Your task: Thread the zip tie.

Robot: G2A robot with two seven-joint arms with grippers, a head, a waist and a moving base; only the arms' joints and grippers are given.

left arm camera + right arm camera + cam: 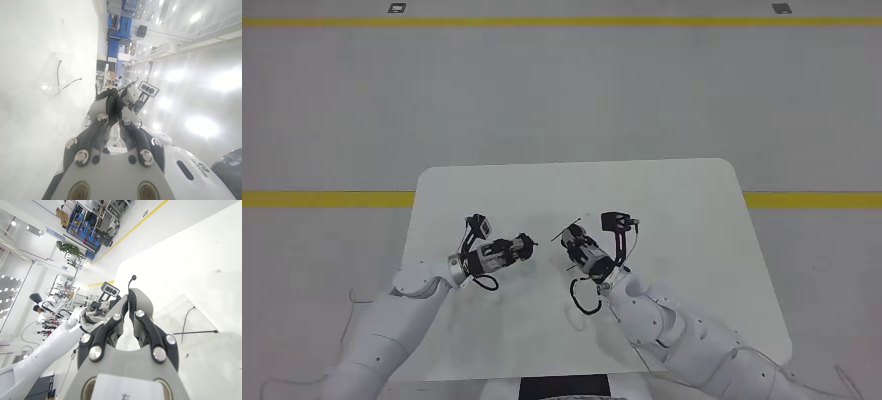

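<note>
Right wrist view: we see the right gripper (129, 299) clamped on the zip tie (133, 276), its head poking out beyond; the left gripper (113, 96) is pinched shut. We fear the strap flexing and missing the slot. Spare ties (198, 332) lie crossed on the white table (682, 200) in a bright hall.

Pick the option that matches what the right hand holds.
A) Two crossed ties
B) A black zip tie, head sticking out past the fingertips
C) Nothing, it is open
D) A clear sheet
B: the right hand is shut on a black zip tie whose head pokes out past the fingertips, while two spare ties lie crossed on the table.
</note>
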